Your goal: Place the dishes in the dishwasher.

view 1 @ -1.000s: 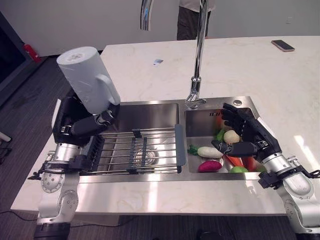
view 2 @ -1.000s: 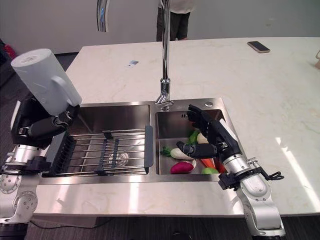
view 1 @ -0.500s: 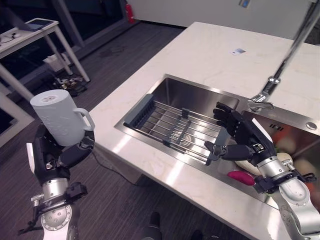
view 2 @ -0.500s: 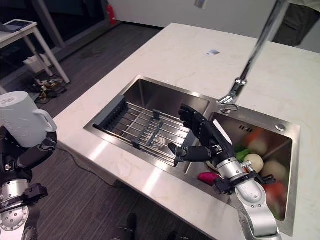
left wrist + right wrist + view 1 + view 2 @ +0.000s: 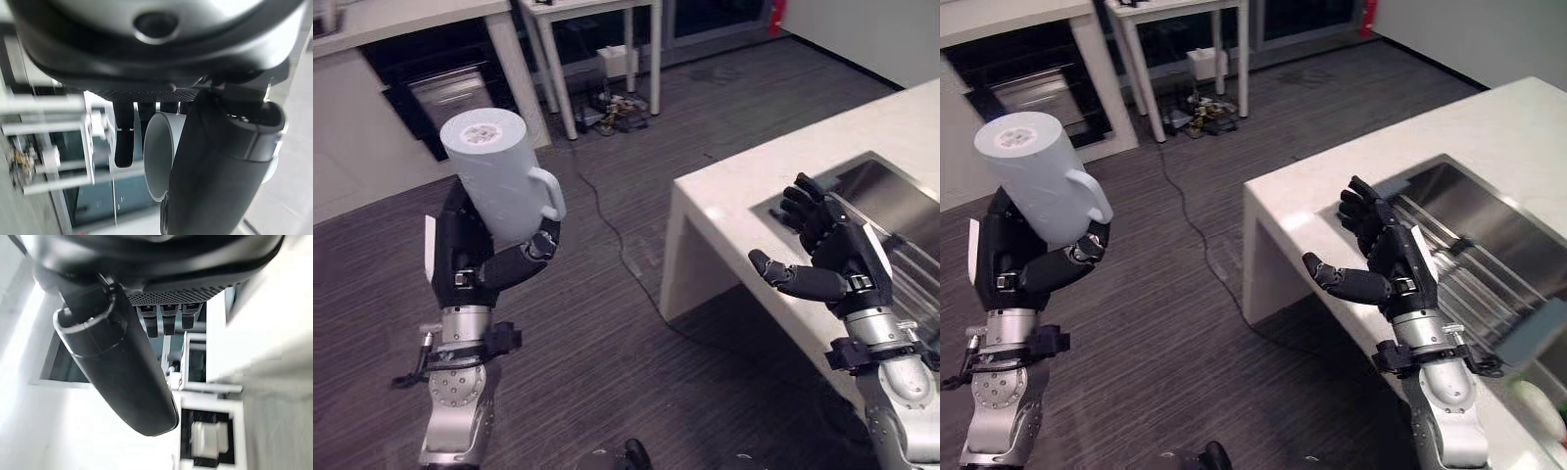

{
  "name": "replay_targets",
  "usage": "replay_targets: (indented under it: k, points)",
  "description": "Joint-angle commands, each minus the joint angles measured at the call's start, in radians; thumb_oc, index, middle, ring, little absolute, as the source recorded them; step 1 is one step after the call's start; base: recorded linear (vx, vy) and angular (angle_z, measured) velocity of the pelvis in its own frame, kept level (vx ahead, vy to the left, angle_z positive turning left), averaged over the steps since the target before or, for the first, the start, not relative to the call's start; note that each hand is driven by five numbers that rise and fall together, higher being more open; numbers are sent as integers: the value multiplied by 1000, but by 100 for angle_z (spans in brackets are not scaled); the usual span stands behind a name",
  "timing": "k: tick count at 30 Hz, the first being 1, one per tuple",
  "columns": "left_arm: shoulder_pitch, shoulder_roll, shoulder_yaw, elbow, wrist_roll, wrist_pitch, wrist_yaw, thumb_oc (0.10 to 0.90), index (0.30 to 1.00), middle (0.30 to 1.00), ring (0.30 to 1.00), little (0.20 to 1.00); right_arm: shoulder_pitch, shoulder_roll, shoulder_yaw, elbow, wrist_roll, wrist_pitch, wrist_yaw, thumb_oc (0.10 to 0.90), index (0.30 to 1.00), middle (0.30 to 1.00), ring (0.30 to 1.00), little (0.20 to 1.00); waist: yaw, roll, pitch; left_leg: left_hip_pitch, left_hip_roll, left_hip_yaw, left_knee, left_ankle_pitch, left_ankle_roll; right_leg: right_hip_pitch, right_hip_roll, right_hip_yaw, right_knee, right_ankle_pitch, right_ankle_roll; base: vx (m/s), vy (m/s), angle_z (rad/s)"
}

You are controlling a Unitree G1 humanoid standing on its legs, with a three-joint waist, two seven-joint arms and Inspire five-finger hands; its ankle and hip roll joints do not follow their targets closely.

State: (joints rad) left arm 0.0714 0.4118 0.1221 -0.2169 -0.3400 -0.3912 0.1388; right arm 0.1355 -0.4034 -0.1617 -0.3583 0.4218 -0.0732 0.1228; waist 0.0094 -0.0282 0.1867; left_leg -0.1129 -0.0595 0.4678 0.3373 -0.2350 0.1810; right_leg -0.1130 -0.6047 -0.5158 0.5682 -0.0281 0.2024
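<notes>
A tall white mug with a side handle stands upside down in my left hand, whose fingers and thumb are curled round it, out over the dark floor at the left. The mug's grey wall appears past the thumb in the left wrist view. My right hand hovers open with fingers spread and nothing in it, just off the near corner of the white counter. An open dark appliance with a pulled-out rack stands at the far left against the wall.
The steel sink with its wire rack lies in the counter at the right. White tables stand at the back, with small items on the floor under them. Dark wood floor spreads between me and the appliance.
The camera has swung left away from the sink toward the floor and the appliance. The mug stays in my left hand, held lower. My right hand stays open.
</notes>
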Motion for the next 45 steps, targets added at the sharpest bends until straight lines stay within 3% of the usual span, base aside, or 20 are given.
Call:
replay_targets:
  k: [1, 2, 3, 4, 6, 7, 12, 18, 19, 20, 23, 26, 31, 32, 34, 35, 37, 39, 41, 45]
  points:
    - [-98, 63, 76, -173, 35, -49, 8, 400, 300, 300, 300, 300, -93, -24, -35, -66, -25, -104, -15, 800, 900, 900, 900, 900, -14, -9, -56, 134, 163, -100, -37, -106, -217, 24, 161, -26, -268, 83, 30, 47, 337, 75]
    - [-110, 65, 67, -174, 42, -36, 12, 400, 300, 300, 300, 300, -93, -21, -29, -67, -38, -108, -19, 800, 900, 900, 900, 900, -18, -10, -56, 127, 153, -122, -37, -106, -212, 17, 176, 6, -268, 70, 28, 39, 293, 71]
    - [-129, 76, 42, -161, 52, -31, 4, 400, 300, 300, 300, 300, -82, -30, -28, -71, -58, -93, -19, 800, 900, 900, 900, 900, -45, -16, -55, 97, 131, -173, -37, -82, -191, -10, 247, 121, -268, 14, -5, 23, 132, 75]
    - [-131, 77, 40, -159, 53, -32, 4, 400, 300, 300, 300, 300, -81, -31, -30, -73, -57, -90, -19, 800, 900, 900, 900, 900, -47, -16, -58, 92, 130, -178, -37, -79, -191, -14, 253, 131, -268, 9, -8, 87, 103, 118]
    - [-136, 77, 9, -147, 96, -17, 39, 400, 300, 300, 300, 300, -51, -66, -52, -76, -27, -78, 14, 800, 900, 900, 900, 900, -78, -23, -75, 61, 125, -250, -37, -52, -183, -14, 364, 307, -268, -82, -30, 148, 53, 220]
    - [-139, 80, 1, -143, 110, -13, 56, 400, 300, 300, 300, 300, -52, -75, -54, -76, -16, -77, 22, 800, 900, 900, 900, 900, -77, -27, -80, 55, 126, -255, -37, -51, -182, -16, 372, 318, -268, -85, -28, 82, 1, 151]
    - [-109, 79, 25, -146, 109, -8, 100, 400, 300, 300, 300, 300, -83, -106, -35, -62, -38, -101, 47, 800, 900, 900, 900, 900, -34, -36, -85, 58, 144, -250, -37, -48, -191, 8, 361, 265, -268, -121, -21, -6, -123, 15]
    - [-66, 70, 64, -138, 113, -24, 105, 400, 300, 300, 300, 300, -115, -110, 2, -57, -48, -92, 26, 800, 900, 900, 900, 900, -10, -19, -97, 57, 174, -258, -37, -39, -215, 26, 378, 239, -268, -162, -41, -17, -172, -1]
    - [-64, 71, 65, -138, 116, -24, 106, 400, 300, 300, 300, 300, -117, -109, 3, -57, -45, -90, 27, 800, 900, 900, 900, 900, -11, -16, -98, 57, 176, -259, -37, -38, -218, 27, 382, 240, -268, -166, -45, -52, -187, 24]
    - [-114, 50, -52, -94, 195, -66, 235, 400, 300, 300, 300, 300, -79, -30, 66, -33, -16, -134, 77, 800, 900, 900, 900, 900, -96, 1, -52, 95, 115, -185, -37, -74, -169, 39, 457, 298, -268, -178, -75, -21, -165, 27]
    - [-104, 29, -57, -107, 151, -43, 193, 400, 300, 300, 300, 300, -78, -51, 56, -30, 9, -115, 64, 800, 900, 900, 900, 900, -93, -9, -65, 107, 122, -174, -37, -81, -166, 52, 485, 310, -268, -194, -87, 26, -243, 2]
    - [-89, 36, -61, -113, 188, -85, 169, 400, 300, 300, 300, 300, -63, -52, 31, -30, 39, -125, 59, 800, 900, 900, 900, 900, -96, -13, -70, 111, 124, -182, -37, -74, -169, 54, 508, 325, -268, -206, -102, 36, -231, -10]
    - [-69, 41, -34, -116, 114, -109, 154, 400, 300, 300, 300, 300, -50, -93, 23, -34, 26, -103, 103, 800, 900, 900, 900, 900, -84, -45, -69, 138, 131, -176, -37, -22, -197, 60, 507, 339, -268, -209, -126, 61, -256, -11]
    - [-45, 34, -21, -127, 117, -121, 184, 400, 300, 300, 300, 300, -55, -115, 25, -45, 47, -95, 129, 800, 900, 900, 900, 900, -59, -81, -52, 112, 120, -202, 77, 66, -222, 66, 501, 368, -268, -210, -151, 96, -327, -5]
    - [-30, 22, -11, -134, 103, -125, 184, 400, 300, 300, 300, 300, -51, -120, 22, -47, 46, -103, 124, 800, 900, 900, 900, 900, -43, -86, -42, 28, 117, -228, 195, 97, -227, 62, 509, 377, -268, -202, -165, 47, -212, -25]
    - [-30, 18, -10, -132, 96, -124, 171, 400, 300, 300, 300, 300, -52, -117, 23, -44, 44, -109, 117, 800, 900, 900, 900, 900, -40, -84, -39, 5, 118, -229, 188, 101, -227, 62, 513, 374, -268, -202, -164, 59, -59, -26]
    - [-36, 7, -20, -129, 131, -124, 158, 400, 300, 300, 300, 300, -76, -89, 40, -32, 15, -136, 72, 800, 900, 900, 900, 900, -43, -65, -27, 21, 141, -161, -17, 119, -220, 77, 519, 355, -268, -219, -150, 147, 54, 3]
    - [-43, 8, -27, -113, 131, -125, 177, 400, 300, 300, 300, 300, -77, -71, 43, -32, 4, -156, 56, 800, 900, 900, 900, 900, -50, -28, -17, -31, 191, -170, -37, 106, -235, 92, 547, 344, -268, -236, -143, 144, 182, 35]
    - [-51, 12, -25, -82, 115, -136, 197, 400, 300, 300, 300, 300, -69, -77, 37, -38, -6, -147, 55, 800, 900, 900, 900, 900, -46, 8, -28, -138, 221, -267, -37, 130, -269, 106, 590, 364, -268, -263, -150, 209, 236, 20]
    - [-26, 3, -5, -74, 100, -151, 169, 400, 300, 300, 300, 300, -40, -102, -6, -41, 12, -161, 30, 800, 900, 900, 900, 900, -46, 12, -40, -152, 241, -251, -37, 124, -272, 142, 575, 344, -268, -292, -145, 284, 243, -19]
